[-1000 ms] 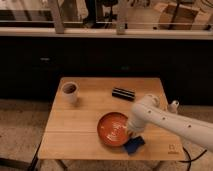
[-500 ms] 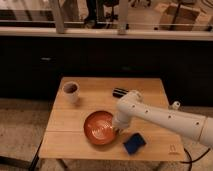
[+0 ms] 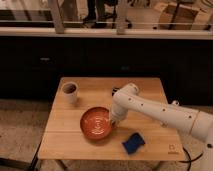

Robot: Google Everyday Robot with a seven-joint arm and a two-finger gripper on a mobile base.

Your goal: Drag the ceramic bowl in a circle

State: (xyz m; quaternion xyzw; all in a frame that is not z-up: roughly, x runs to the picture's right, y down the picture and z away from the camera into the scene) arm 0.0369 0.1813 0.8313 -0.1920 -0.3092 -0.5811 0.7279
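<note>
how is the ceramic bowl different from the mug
The ceramic bowl is wide, shallow, orange-red; the mug is small, taller, pale with a dark inside. The gripper is at the bowl's right rim; nothing touches the mug. Both stand upright on the table.

A square light wooden table with plank seams [image 3: 62,132] fills the lower middle of the frame, standing on a speckled floor [image 3: 20,125]. 4 things lie on its top. A small pale mug with a dark inside [image 3: 69,92] stands upright near the table's upper left corner. A wide, shallow orange-red glazed ceramic bowl [image 3: 95,124] sits just left of centre, towards the front edge. A blue rectangular sponge [image 3: 133,144] lies flat to the lower right of the bowl, apart from it. A small dark object [image 3: 114,91], mostly hidden behind the white arm [image 3: 150,107], lies near the back middle. The gripper [image 3: 115,120] is at the bowl's right rim.
</note>
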